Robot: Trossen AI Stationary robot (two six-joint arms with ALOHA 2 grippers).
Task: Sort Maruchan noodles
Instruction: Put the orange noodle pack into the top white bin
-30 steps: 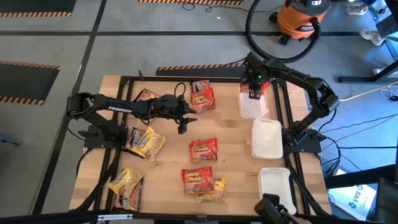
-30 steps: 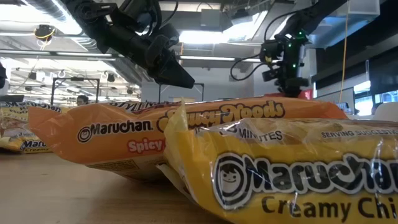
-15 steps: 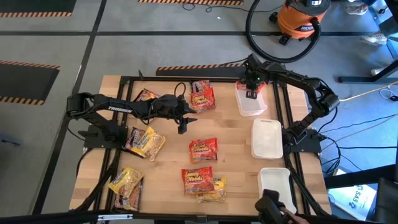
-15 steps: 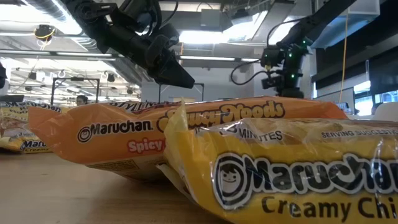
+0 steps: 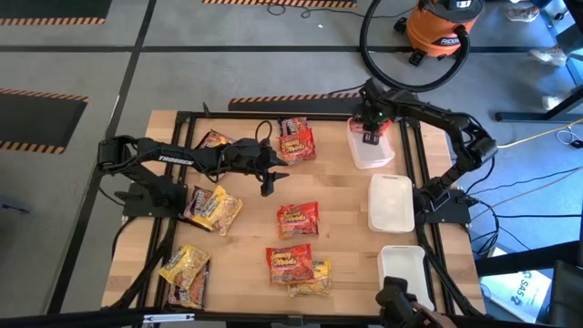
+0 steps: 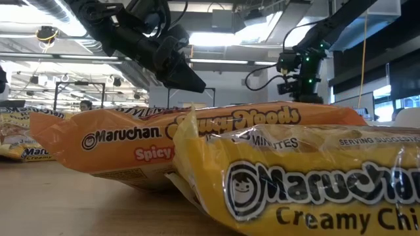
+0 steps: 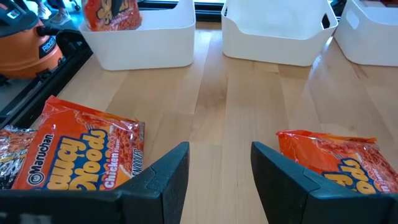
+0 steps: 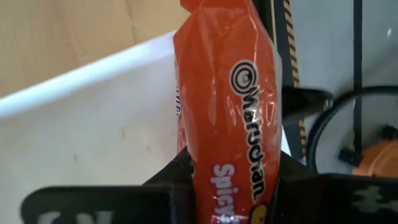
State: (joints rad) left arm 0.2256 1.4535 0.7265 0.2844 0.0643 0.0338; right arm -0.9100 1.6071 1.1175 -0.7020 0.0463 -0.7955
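Note:
Several Maruchan packets lie flat on the wooden table in the high view: red ones (image 5: 298, 219) (image 5: 289, 262) (image 5: 296, 144), yellow ones (image 5: 185, 267) (image 5: 311, 281) and dark ones (image 5: 293, 124) (image 5: 214, 139). My left gripper (image 5: 266, 187) hovers open above bare wood in the table's middle; in its wrist view its fingers (image 7: 214, 168) stand between two red packets and touch neither. My right gripper (image 5: 369, 137) is shut on a red packet (image 8: 227, 93) over the far white bin (image 5: 369, 157). My right gripper (image 8: 233, 180) pinches the red packet between its two fingers, coming from above and pointing down. The fingers are on the packet's upper part (image 8: 231, 163). The packet hangs upright below them, and its lower end (image 7: 112, 14) reaches down inside the far bin's walls.
Three white bins stand in a row along the table's right side: far (image 7: 143, 43), middle (image 5: 390, 202) and near (image 5: 404, 271). A black frame (image 5: 182, 117) borders the table. An orange vacuum (image 5: 442, 27) and hose sit on the floor beyond the far edge.
My right gripper, still shut on the red packet, has shifted slightly toward the table's left and then part of the way back, staying over the far bin.

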